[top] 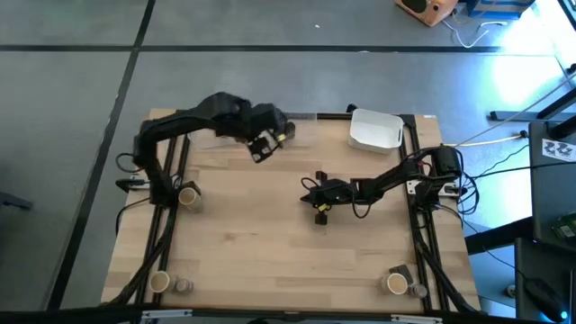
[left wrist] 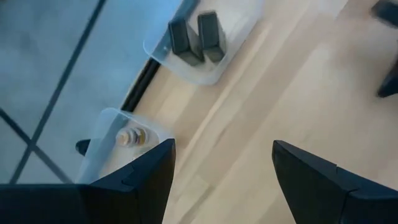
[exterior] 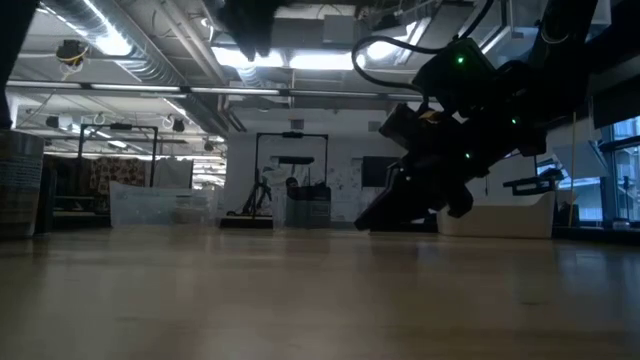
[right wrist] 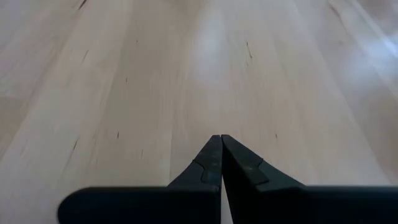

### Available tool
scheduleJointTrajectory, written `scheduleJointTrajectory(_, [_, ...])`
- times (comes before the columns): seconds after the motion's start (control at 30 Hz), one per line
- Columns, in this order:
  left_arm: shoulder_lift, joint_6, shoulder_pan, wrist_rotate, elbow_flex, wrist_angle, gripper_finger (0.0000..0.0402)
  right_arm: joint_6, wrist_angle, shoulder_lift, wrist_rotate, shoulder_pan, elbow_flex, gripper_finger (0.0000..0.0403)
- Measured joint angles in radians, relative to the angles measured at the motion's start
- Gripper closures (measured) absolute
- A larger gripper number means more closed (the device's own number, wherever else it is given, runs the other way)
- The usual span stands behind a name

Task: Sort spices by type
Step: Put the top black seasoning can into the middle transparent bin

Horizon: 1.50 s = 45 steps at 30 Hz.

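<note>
Left claw (top: 262, 148) near table's (top: 270, 261) far edge.

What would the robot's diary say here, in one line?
left tool: open, empty, near clear tubs | right tool: shut, empty, mid-table | dark blocks: in tub

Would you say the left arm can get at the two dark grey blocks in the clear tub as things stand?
Probably yes: the left gripper is open and empty, the dark grey blocks stand upright in the uncovered clear tub, and only bare table lies between.
</note>
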Motion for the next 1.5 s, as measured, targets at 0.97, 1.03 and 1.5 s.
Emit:
scheduleJointTrajectory(0.97, [-0.468,-0.626,-0.244,-0.040,-0.745,0.000,0.0150,-0.018,0.011,0.000,0.000,0.000,0.000,0.0391])
scheduleJointTrajectory(1.03, [-0.468,-0.631,-0.218,-0.036,-0.783,0.001,0.0150,-0.018,0.011,0.000,0.000,0.000,0.000,0.0391])
scheduleJointTrajectory(1.5, [-0.468,-0.665,-0.056,0.105,-1.002,0.009,0.0150,-0.018,0.013,0.000,0.000,0.000,0.000,0.0391])
